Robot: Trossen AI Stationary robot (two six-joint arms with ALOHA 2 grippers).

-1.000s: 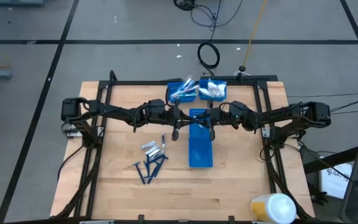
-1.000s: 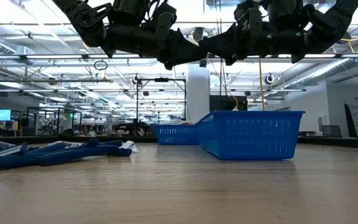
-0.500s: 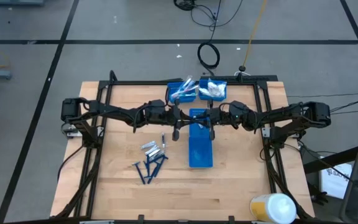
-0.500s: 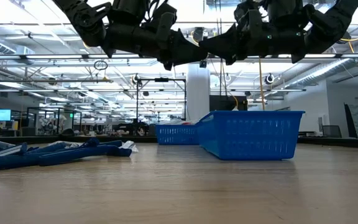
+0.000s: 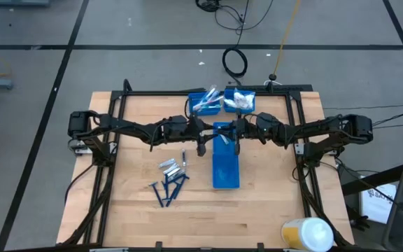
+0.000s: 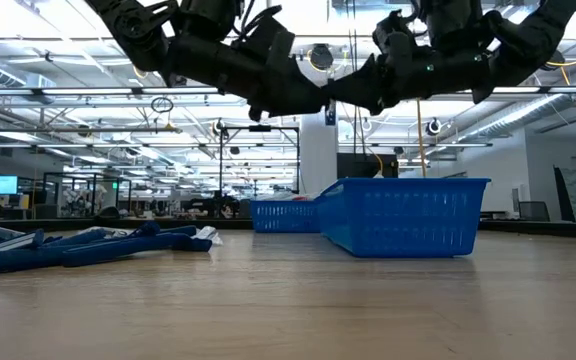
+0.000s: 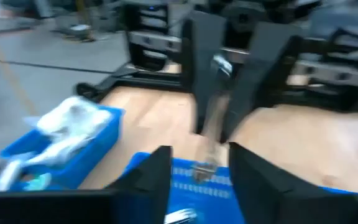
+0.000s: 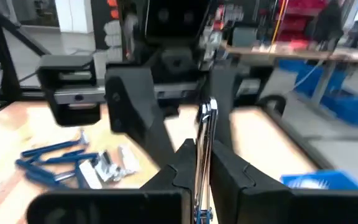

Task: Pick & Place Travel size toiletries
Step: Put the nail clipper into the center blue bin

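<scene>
On the left part of the desk (image 5: 271, 210) lie the loose toiletries; the dark blue razors (image 5: 168, 189) lie flat in a small heap, with their long handles slanting from the near left up toward the far right; just behind them sit short silvery tubes (image 5: 171, 166), shiny and stubby, touching one another; one slim stick (image 5: 184, 157) lies beside them, and its long side runs front to back.

Above the desk, the left claw (image 5: 201, 145) hangs in the air by the far left corner of the long blue bin (image 5: 225, 175); its fingers (image 7: 157, 174) stand apart, with one end of the right claw's stick still between them.

The right claw (image 5: 237, 142) hangs over the far end of the same bin, facing the left claw and very near it; it is closed on a thin silvery stick (image 8: 202, 134), which stands almost straight up and down between its fingers (image 8: 178, 167).

At the back of the desk two small blue bins stand side by side; the left bin (image 5: 204, 103) holds white and light-blue sticks; the right bin (image 5: 239, 100) holds white packets.
</scene>
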